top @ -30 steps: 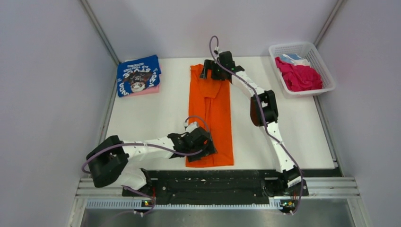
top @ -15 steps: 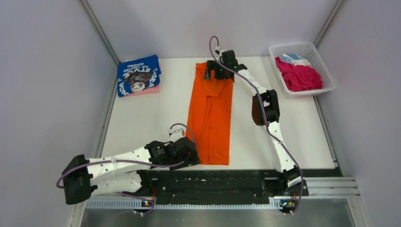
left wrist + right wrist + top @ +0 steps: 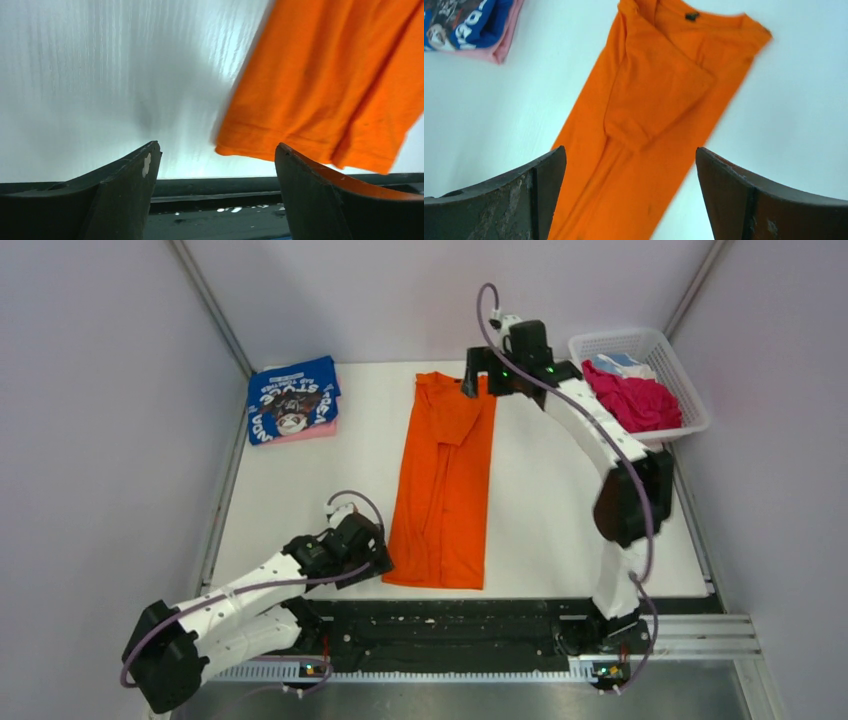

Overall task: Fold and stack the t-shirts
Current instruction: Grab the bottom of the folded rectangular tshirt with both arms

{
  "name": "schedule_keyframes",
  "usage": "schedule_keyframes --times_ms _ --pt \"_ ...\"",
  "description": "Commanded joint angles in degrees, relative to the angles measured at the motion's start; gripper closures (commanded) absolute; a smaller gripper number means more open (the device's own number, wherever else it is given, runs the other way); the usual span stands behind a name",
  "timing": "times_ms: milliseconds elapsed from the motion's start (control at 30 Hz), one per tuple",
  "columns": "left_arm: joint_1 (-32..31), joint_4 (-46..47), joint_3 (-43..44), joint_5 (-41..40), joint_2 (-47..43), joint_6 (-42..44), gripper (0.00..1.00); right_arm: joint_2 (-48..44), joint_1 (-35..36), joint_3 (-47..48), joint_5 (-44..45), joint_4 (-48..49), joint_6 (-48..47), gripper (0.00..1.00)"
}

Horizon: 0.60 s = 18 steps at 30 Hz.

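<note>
The white tabletop (image 3: 300,490) was seen filling the middle of the overhead view. An orange t-shirt (image 3: 445,490) was laid flat down its centre, folded into a long strip, collar toward the top. A white lattice basket (image 3: 690,400) was set at the upper right, a magenta t-shirt (image 3: 635,400) and a light-blue t-shirt (image 3: 625,362) heaped inside. At the upper left, a blue printed t-shirt (image 3: 292,400) was stacked on a pink t-shirt (image 3: 310,433). The left end effector (image 3: 216,150) was held wide open and empty beside the strip's lower-left corner. The right end effector (image 3: 629,150), likewise spread with nothing gripped, was held over the collar end.
</note>
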Motion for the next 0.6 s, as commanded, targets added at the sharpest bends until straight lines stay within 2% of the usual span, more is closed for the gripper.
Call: schedule_keyframes --times_ms 0,33,100,233,300,433,500,567 --pt "1.54 5.95 -2.29 5.23 1.49 5.31 0.15 -23.37 1.65 -26.25 4.23 4.4 3.42 0.01" --pt "1.6 7.35 -2.82 6.16 1.9 5.65 0.19 -28.89 2.53 -37.79 5.24 7.56 6.59 0.01" --pt "1.72 9.56 -3.63 7.5 3.0 6.32 0.25 -38.66 4.63 -52.53 7.09 13.14 12.33 0.01" --pt "1.99 12.01 -4.54 8.53 5.82 7.25 0.36 -52.94 8.08 -70.43 8.0 15.39 22.59 0.02" --pt "2.2 12.6 -4.86 7.53 7.13 7.56 0.39 -57.47 12.45 -74.69 6.74 14.44 24.11 0.03" --pt "3.2 12.98 -4.28 5.99 10.21 8.27 0.48 -59.61 19.98 -77.54 5.84 9.7 26.44 0.04" --pt "3.28 13.35 -4.19 6.56 11.26 8.71 0.57 -59.41 23.2 -78.37 5.81 8.43 28.36 0.05" --pt "3.27 12.91 -4.17 7.46 11.79 8.97 0.71 -58.91 26.1 -79.58 5.67 8.67 30.84 0.06"
